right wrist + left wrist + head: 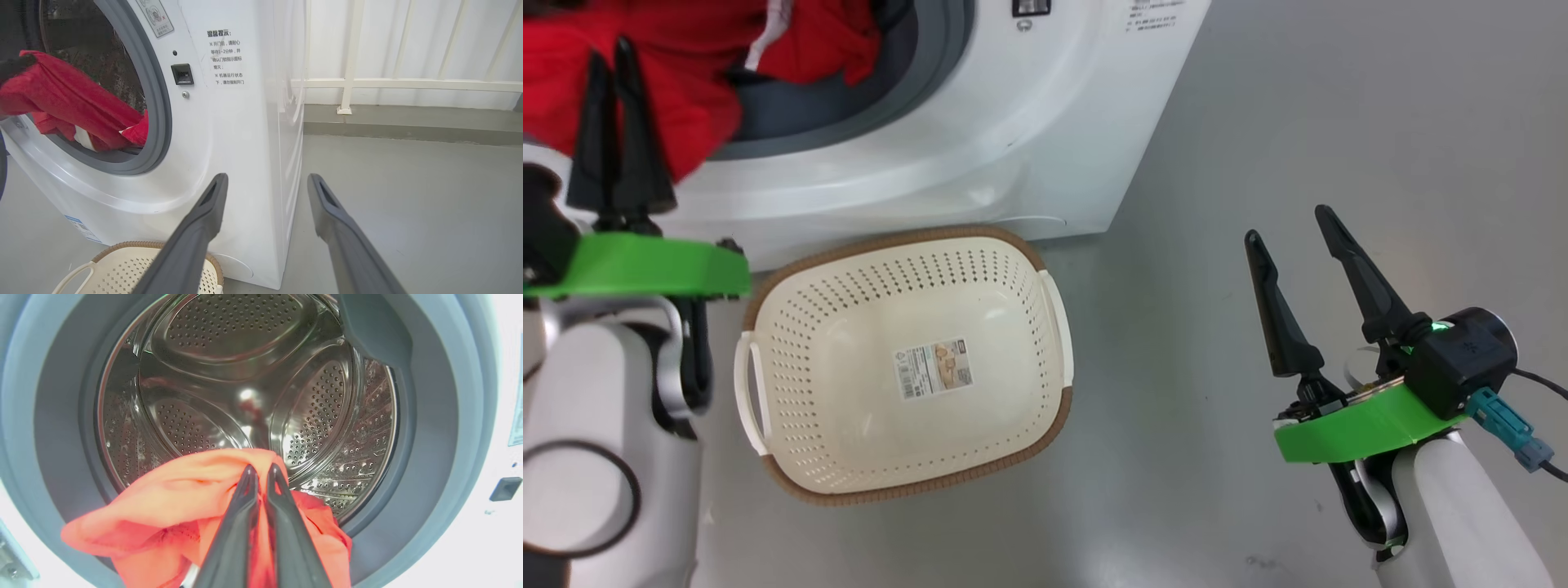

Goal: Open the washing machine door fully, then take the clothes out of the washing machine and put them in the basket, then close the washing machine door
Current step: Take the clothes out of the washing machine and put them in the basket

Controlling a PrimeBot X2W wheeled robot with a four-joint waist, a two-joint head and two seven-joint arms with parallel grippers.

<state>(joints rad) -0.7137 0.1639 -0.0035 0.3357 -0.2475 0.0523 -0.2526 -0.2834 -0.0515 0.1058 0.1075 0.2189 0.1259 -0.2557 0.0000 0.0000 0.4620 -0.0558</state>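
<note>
L gripper (611, 51) was clenched on bright red soft fabric clothes (670, 90), half out of big white front-loading washing machine (1029, 122), over grey rubber ring (931, 49). R gripper (1288, 224) hung released, well right of cream perforated plastic basket (792, 343) near machine's front.

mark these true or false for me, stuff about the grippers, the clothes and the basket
1. The left gripper is shut on the clothes. True.
2. The basket holds red fabric. False: the clothes hang from the mouth of the washing machine; a paper label lies on the basket's bottom.
3. The right gripper is open and holds nothing. True.
4. The basket stands on top of the washing machine. False: it stands on the floor in front of it.
</note>
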